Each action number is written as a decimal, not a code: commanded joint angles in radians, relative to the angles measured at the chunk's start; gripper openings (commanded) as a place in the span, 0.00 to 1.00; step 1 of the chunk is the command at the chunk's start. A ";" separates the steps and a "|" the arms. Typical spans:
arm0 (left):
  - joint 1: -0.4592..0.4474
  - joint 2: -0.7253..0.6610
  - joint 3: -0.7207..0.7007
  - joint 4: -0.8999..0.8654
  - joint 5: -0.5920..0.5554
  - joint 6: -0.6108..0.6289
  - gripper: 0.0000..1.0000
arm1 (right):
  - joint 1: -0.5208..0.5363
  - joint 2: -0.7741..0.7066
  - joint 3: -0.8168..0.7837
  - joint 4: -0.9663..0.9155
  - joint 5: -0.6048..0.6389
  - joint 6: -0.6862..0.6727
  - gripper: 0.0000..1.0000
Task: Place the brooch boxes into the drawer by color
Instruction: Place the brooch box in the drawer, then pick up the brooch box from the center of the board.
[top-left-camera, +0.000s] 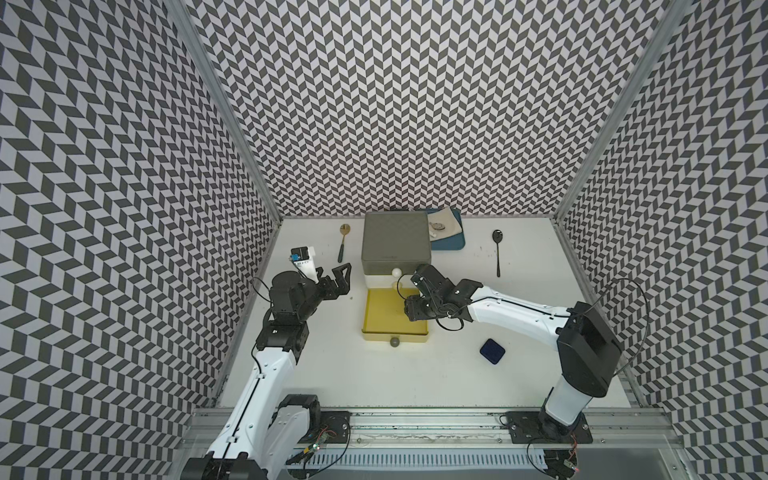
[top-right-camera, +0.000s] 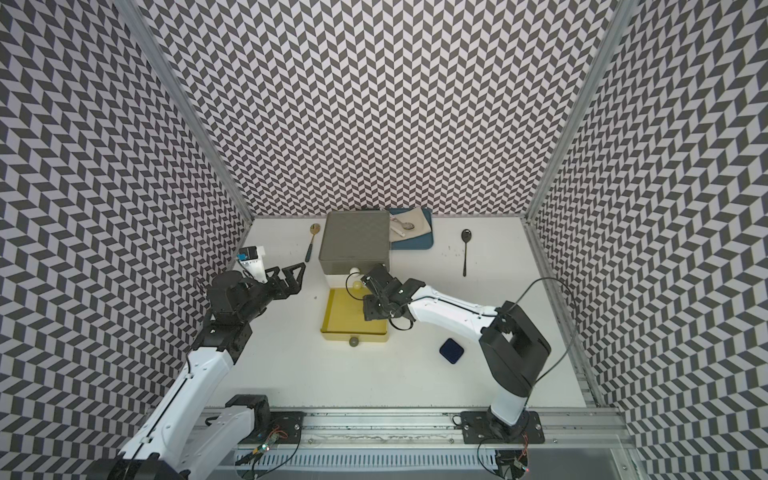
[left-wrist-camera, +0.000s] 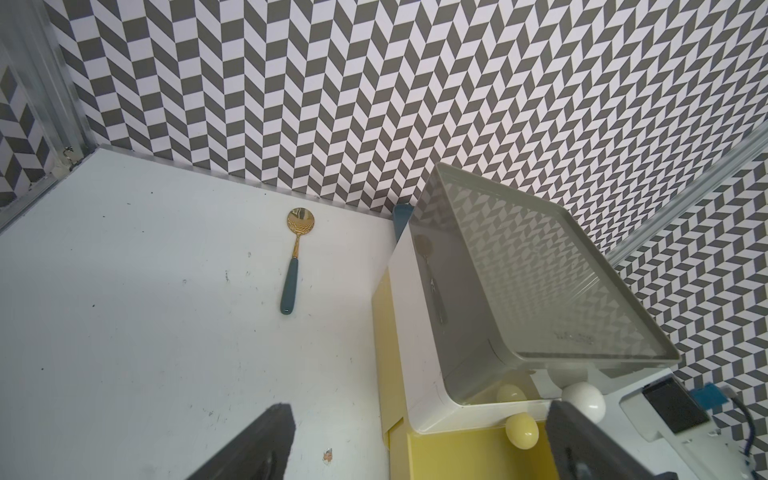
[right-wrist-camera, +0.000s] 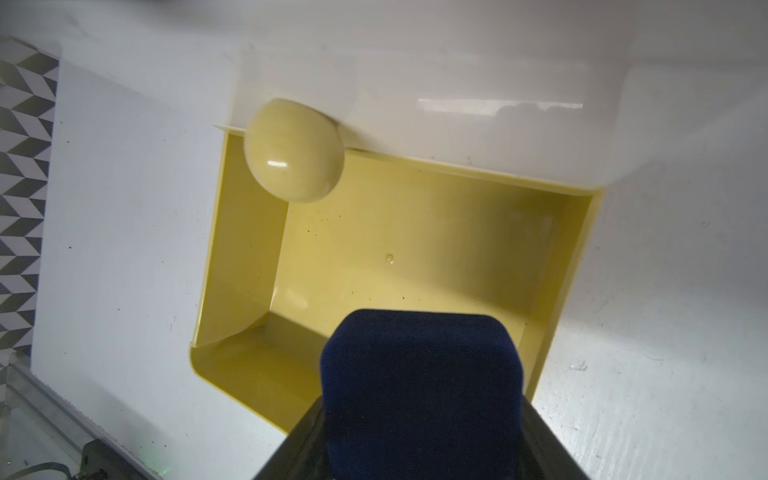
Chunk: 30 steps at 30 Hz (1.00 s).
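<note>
Dark blue brooch box (right-wrist-camera: 419, 395) is sitting between the right jaws, directly over the open yellow drawer (right-wrist-camera: 415, 249); clamping or releasing cannot be told. Left jaws are standing wide open, empty.

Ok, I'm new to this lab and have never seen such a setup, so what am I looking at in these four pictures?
These are two robot arms mounted along the near edge of a white table, each ending in a two-fingered gripper. Two pictures come from two cameras overhead, looking down on everything. The other two come from a small camera on each arm's wrist. On the table stand a three-tier drawer unit with its yellow bottom drawer pulled out, a gold spoon, a black spoon, a blue tray with a cloth, and one dark blue brooch box. The left gripper is open and empty. The right gripper reaches into the yellow drawer with a second dark blue box between its fingers; how firmly it grips I cannot tell.
</note>
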<state>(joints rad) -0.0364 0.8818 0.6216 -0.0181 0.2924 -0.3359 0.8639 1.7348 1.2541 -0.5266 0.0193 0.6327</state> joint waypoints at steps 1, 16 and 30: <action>0.007 -0.013 0.001 -0.004 0.017 0.014 1.00 | 0.004 0.012 0.026 0.046 0.018 0.012 0.65; 0.010 -0.017 -0.003 -0.011 0.017 0.014 1.00 | -0.013 -0.158 -0.043 -0.038 0.141 0.022 0.77; 0.017 -0.001 -0.005 0.020 0.044 -0.014 1.00 | -0.160 -0.711 -0.516 -0.249 0.222 0.067 0.99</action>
<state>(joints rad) -0.0254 0.8822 0.6209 -0.0223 0.3138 -0.3428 0.7139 1.0382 0.8036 -0.6964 0.2184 0.6689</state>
